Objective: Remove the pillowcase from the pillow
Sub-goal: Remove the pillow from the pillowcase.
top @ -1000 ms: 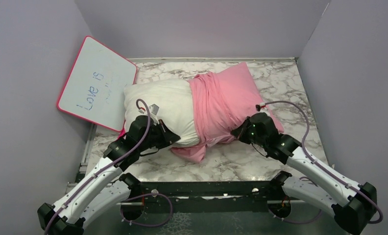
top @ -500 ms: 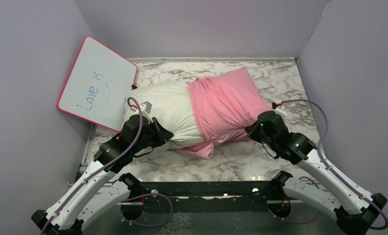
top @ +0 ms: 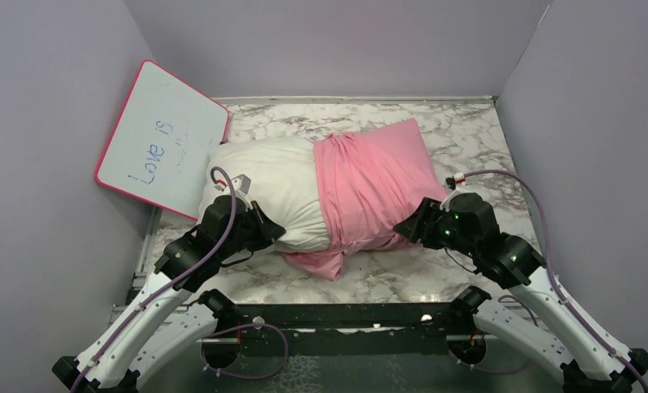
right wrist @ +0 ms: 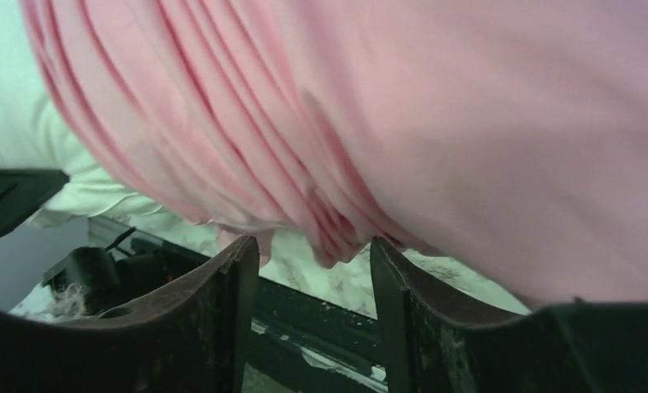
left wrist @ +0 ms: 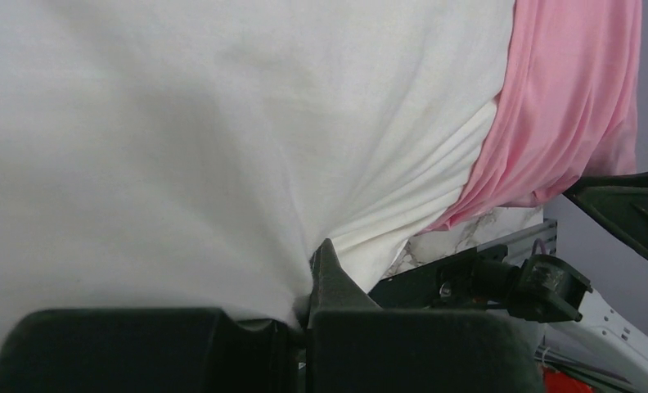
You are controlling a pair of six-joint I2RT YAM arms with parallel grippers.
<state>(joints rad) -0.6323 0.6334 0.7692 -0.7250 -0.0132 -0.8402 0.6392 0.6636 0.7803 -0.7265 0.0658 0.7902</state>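
A: From above, where does the cover sit?
B: The pillowcase (top: 370, 184) wraps only the right half of the pillow (top: 259, 180), bunched in folds across the middle. The bare white half points toward the whiteboard (top: 161, 135) leaning at the left wall. Both lie on the marble counter (top: 402, 274), and a pink flap trails out from under the near edge.
A: And the arms?
B: The left end effector (top: 270, 232) is at the pillow's near white edge, and the right end effector (top: 404, 229) is at the near pink edge. One on each material, which I read as anchoring against pulling.
A: Left wrist view?
B: Its jaws are pressed together on a pinch of white pillow fabric. Creases fan out from the pinch, so it looks loaded, pinning the pillow in place.
A: Right wrist?
B: Jaws spread, with a bundle of pink folds hanging at the gap between them, not clamped. My guess is that it is lining up a bite on the bunched hem, to draw the cover off rightward
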